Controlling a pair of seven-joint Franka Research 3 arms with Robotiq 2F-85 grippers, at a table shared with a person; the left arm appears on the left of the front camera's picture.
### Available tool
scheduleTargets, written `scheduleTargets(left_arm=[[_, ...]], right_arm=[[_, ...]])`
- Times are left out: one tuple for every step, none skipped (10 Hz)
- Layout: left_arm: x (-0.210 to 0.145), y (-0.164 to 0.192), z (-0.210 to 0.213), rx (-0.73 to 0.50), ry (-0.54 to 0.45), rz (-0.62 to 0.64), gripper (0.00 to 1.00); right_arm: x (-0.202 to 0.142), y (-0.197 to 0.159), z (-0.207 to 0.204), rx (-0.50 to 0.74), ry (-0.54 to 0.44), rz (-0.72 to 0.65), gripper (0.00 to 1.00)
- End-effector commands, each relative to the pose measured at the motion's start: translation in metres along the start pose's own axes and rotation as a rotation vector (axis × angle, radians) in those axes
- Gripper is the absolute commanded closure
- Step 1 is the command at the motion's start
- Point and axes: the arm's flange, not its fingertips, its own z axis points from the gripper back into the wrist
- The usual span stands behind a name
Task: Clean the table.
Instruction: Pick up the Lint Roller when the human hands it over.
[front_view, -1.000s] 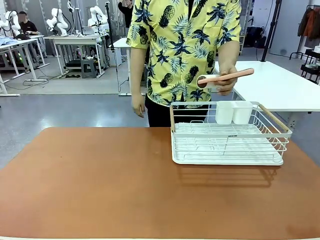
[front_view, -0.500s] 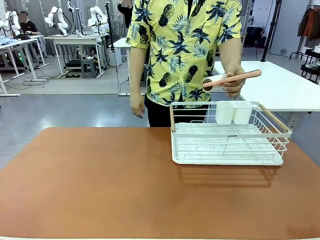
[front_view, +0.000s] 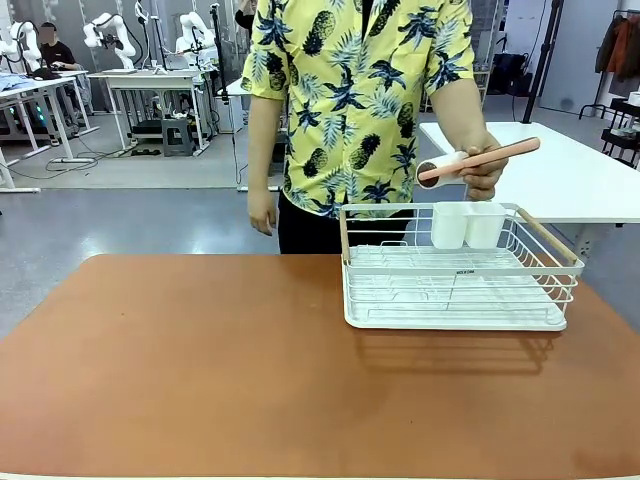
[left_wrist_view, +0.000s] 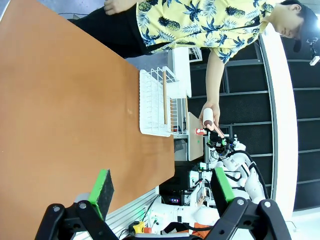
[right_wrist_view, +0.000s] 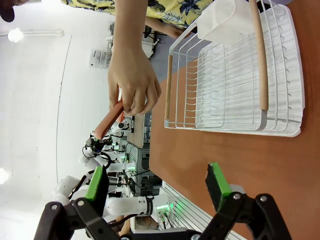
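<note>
The bench (front_view: 200, 360) spans the foreground and carries the dish rack (front_view: 452, 320) at far right. The left hand (left_wrist_view: 162, 186) and right hand (right_wrist_view: 156, 186) are released and empty. Hazard: the person's lint roller (front_view: 480, 160), held near the rack's far side, may drop if either hand clenches off-centre at handover.

The table (front_view: 200, 370) top looks smooth and matt; on it, the dish rack (front_view: 450, 322) is white coated wire with wooden handles (front_view: 547, 237).

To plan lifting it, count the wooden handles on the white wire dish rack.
2. One light wooden bar handle runs along the left end of the white wire dish rack, the other handle along its right end. None appears hidden.
</note>
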Motion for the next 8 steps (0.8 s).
scheduleTargets(left_arm=[[0.001, 0.001, 0.003, -0.027, -0.003, -0.013, 0.0], [0.001, 0.001, 0.003, -0.027, -0.003, -0.013, 0.0], [0.001, 0.001, 0.003, -0.027, -0.003, -0.013, 0.0], [0.001, 0.001, 0.003, -0.027, -0.003, -0.013, 0.0], [0.001, 0.001, 0.003, -0.027, -0.003, -0.013, 0.0], [0.001, 0.001, 0.003, -0.027, -0.003, -0.013, 0.0], [0.001, 0.001, 0.003, -0.027, -0.003, -0.013, 0.0], [0.001, 0.001, 0.003, -0.027, -0.003, -0.013, 0.0]], right_arm=[[-0.003, 0.019, -0.01, -0.047, -0.079, -0.031, 0.0], [-0.015, 0.046, -0.023, -0.021, -0.106, -0.118, 0.0], [-0.032, 0.072, -0.039, -0.005, -0.125, -0.223, 0.0], [-0.047, 0.095, -0.06, -0.029, -0.147, -0.33, 0.0], [-0.057, 0.114, -0.074, -0.005, -0.146, -0.338, 0.0], [-0.067, 0.129, -0.091, -0.058, -0.126, -0.367, 0.0], [-0.07, 0.137, -0.11, -0.087, -0.12, -0.357, 0.0], [-0.075, 0.14, -0.132, -0.105, -0.106, -0.354, 0.0]])
